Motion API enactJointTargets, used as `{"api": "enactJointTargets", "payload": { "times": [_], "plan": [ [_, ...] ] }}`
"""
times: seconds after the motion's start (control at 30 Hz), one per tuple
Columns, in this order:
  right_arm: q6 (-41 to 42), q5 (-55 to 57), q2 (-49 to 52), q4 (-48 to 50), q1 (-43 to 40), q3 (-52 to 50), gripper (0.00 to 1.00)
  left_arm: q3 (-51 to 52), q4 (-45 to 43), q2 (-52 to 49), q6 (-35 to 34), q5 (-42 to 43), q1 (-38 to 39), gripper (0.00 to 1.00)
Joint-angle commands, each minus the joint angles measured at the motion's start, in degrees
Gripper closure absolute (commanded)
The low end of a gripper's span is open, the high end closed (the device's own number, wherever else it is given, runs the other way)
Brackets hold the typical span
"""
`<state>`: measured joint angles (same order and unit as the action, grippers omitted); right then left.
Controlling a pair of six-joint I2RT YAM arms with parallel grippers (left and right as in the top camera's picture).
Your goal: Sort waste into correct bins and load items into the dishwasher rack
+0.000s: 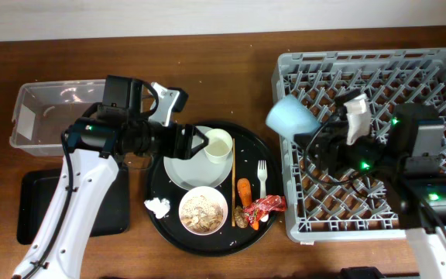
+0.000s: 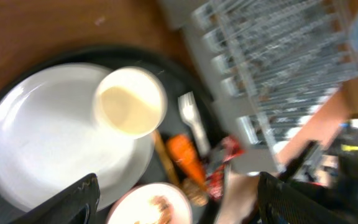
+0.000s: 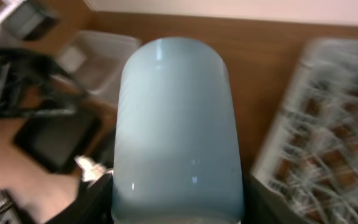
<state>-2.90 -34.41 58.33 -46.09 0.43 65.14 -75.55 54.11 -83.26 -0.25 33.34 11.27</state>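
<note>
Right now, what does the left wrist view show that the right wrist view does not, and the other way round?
Only the left wrist view shows the cream cup on the plate, the fork and the carrot piece. Only the right wrist view shows the clear tub, the flat black tray and the blue cup filling the frame, held in the right tool. Both show the grey rack and the wooden table.

Light blue cup (image 1: 293,116) tilted over the grey rack's (image 1: 440,66) left edge; cream cup (image 1: 218,145) upright on the plate (image 1: 183,167).

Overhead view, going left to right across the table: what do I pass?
Clear plastic tub → tissue wad → bowl of rice scraps → chopstick → white fork → light blue cup → dishwasher rack.
</note>
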Motion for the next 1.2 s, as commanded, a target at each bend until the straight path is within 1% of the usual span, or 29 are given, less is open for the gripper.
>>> {"api": "enactJointTargets", "payload": {
  "times": [0.0,0.13,0.17,0.3,0.4,0.47,0.57,0.67,0.77,0.93,1.17],
  "plan": [
    [0.35,16.98,1.07,-6.05,0.2,6.27,0.69,-0.31,1.75,-0.2,1.4,-9.97,-0.15,0.19],
    [1.7,29.94,4.85,-14.69,-0.22,12.5,0.7,-0.31,2.99,-0.2,1.4,-10.93,-0.15,0.19],
    [1.92,31.21,5.68,-15.61,-0.74,13.29,0.73,-0.31,3.13,-0.2,1.4,-10.93,-0.15,0.19],
    [3.04,34.29,8.98,-17.66,-5.6,14.84,0.75,-0.31,3.69,-0.2,1.4,-10.93,-0.15,0.19],
    [5.07,34.75,11.28,-17.55,-12.33,14.84,0.77,-0.31,3.91,-0.2,1.4,-10.93,-0.15,0.19],
    [5.14,34.73,13.03,-16.94,-18.18,14.84,0.77,-0.31,3.96,-0.2,1.4,-10.91,-0.13,0.19],
    [5.35,36.06,15.67,-16.72,-24.48,14.84,0.77,-0.31,3.98,-0.2,1.4,-10.91,-0.13,0.19],
    [9.64,39.39,19.3,-16.59,-30.64,14.84,0.78,-0.31,4.2,-0.2,1.4,-10.91,-0.15,0.19],
    [12.94,39.63,22.93,-15.89,-35.78,14.84,0.78,-0.31,4.81,-0.2,1.4,-10.91,-0.15,0.19],
    [14.43,39.63,28.02,-14.53,-39.93,14.84,0.79,-0.31,5.09,-0.2,1.4,-10.91,-0.15,0.19],
    [15.04,39.71,34.99,-14.1,-40.33,14.84,0.8,-0.31,5.09,-0.2,1.4,-10.91,-0.15,0.19]
  ]
}}
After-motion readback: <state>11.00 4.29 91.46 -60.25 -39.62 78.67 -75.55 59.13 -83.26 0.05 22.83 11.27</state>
